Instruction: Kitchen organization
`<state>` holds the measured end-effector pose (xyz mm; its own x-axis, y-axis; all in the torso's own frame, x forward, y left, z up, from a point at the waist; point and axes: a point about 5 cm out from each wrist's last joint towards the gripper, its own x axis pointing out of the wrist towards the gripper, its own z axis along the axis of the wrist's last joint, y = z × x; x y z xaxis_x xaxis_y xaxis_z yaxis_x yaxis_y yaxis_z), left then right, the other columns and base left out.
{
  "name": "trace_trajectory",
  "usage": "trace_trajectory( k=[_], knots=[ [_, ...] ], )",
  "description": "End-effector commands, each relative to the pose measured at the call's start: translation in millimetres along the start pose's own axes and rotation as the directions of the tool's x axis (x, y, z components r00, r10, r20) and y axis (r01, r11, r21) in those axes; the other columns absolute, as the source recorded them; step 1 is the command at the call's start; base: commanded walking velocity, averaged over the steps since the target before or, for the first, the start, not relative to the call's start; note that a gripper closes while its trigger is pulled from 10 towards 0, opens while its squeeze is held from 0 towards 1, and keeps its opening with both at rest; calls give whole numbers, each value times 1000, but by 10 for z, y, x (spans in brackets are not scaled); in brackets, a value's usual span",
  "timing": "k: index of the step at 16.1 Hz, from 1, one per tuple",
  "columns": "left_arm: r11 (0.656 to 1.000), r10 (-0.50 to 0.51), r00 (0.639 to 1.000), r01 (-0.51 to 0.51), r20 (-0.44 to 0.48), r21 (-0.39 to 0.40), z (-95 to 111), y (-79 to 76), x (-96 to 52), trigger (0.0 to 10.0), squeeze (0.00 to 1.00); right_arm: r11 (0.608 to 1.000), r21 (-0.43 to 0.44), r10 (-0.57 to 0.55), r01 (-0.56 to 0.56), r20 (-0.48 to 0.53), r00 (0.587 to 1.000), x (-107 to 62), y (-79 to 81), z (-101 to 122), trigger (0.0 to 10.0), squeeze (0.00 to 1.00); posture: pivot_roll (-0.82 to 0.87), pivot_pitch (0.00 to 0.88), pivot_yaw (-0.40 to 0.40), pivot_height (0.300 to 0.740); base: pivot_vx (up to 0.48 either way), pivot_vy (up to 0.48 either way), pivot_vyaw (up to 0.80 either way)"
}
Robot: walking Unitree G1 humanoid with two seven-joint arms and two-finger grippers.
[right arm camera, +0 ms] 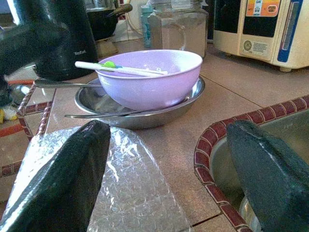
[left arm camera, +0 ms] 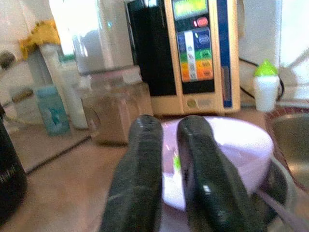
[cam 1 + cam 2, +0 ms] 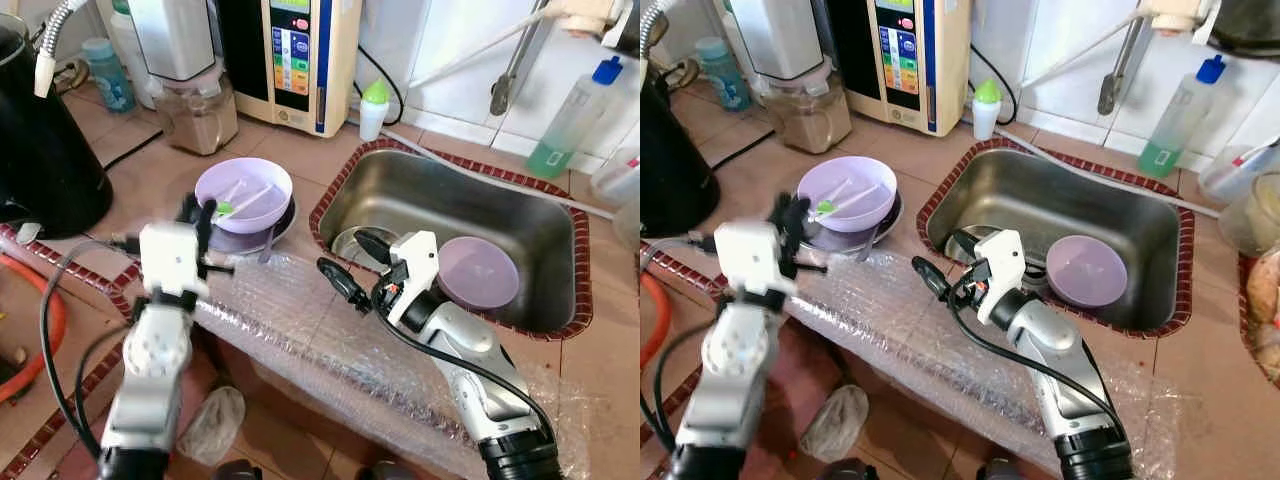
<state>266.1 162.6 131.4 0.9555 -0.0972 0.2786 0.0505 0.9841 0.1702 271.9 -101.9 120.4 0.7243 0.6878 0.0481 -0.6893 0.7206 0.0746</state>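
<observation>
I hold the left gripper (image 3: pixel 200 222) at the near rim of the lilac bowl (image 3: pixel 243 194), fingers nearly together and empty, lined up for a grasp; right gripper (image 3: pixel 350 265) spread wide, empty, over the sink's (image 3: pixel 545 215) near edge; the bowl rests in a steel dish (image 1: pixel 140 112) on the counter.

A: Any lettering you can read?
B: "Tefal", in white on the black kettle (image 1: pixel 58 38), beyond the right hand's (image 1: pixel 169 169) fingers.
A: And the cream appliance (image 1: pixel 270 29)?
B: Its coloured labels are too small to read.
</observation>
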Motion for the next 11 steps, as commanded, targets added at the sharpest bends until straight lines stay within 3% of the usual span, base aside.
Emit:
trace_trajectory(
  k=[1, 5, 11],
  knots=[
    [1000, -8, 1000, 8, -12, 7, -34, -38, -20, 10000, 1000, 1000, -8, 0, 0, -1, 1000, 11, -8, 6, 10000, 0, -2, 0, -12, 740, 0, 0, 0],
    [998, 62, 995, -61, -73, 22, -196, 32, 21, 10000, 1000, 1000, -2, 15, -15, -17, 1000, -68, 50, -17, 10000, 0, -19, 28, -24, 740, 0, 0, 0],
    [997, 67, 996, -66, -51, 25, -173, 72, 167, 10000, 1000, 1000, 5, 31, -31, -21, 999, -74, 110, -24, 10000, 0, -25, 48, -26, 740, 0, 0, 0]
  ],
)
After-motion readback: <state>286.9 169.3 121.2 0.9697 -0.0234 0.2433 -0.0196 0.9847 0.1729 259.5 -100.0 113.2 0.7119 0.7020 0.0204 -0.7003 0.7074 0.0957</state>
